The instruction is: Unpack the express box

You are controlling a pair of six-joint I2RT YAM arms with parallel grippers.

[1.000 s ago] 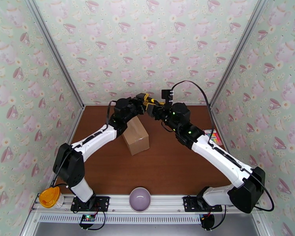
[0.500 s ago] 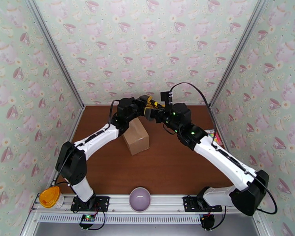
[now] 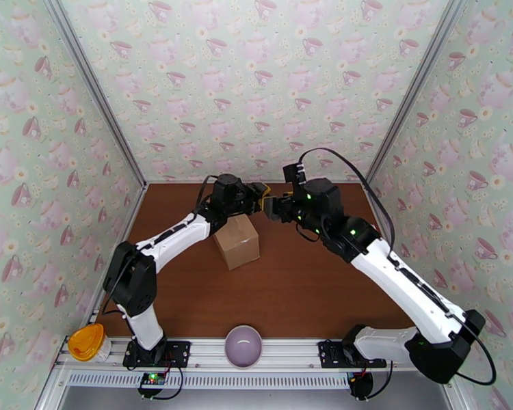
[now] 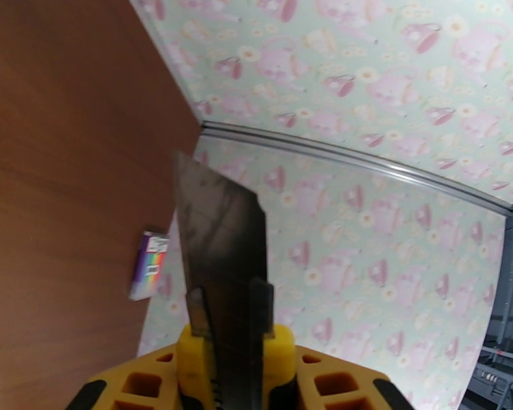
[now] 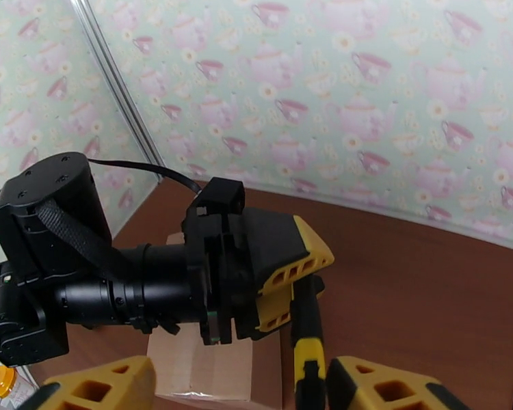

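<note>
The express box [image 3: 237, 242] is a plain brown carton standing closed on the brown table, left of centre; its top [image 5: 215, 367] also appears under the grippers in the right wrist view. My left gripper [image 3: 258, 191] hovers over the box's far end, shut on a yellow and black utility knife [image 5: 307, 336]. The knife's dark blade [image 4: 219, 247] sticks out past the yellow fingers [image 4: 325, 384]. My right gripper [image 3: 271, 205] faces it from the right. Its fingers [image 5: 92, 387] stand wide apart, with the knife's handle between them, close to the right finger.
A small rainbow-coloured packet [image 4: 149, 264] lies on the table by the right wall. A lilac bowl [image 3: 243, 346] sits at the front rail between the arm bases, and a white jar with an orange lid [image 3: 85, 342] at the front left corner. Patterned walls close in three sides.
Both grippers have come nearer and lower, still tip to tip above the box's far end. The left wrist has turned and the right arm's elbow has swung right.
</note>
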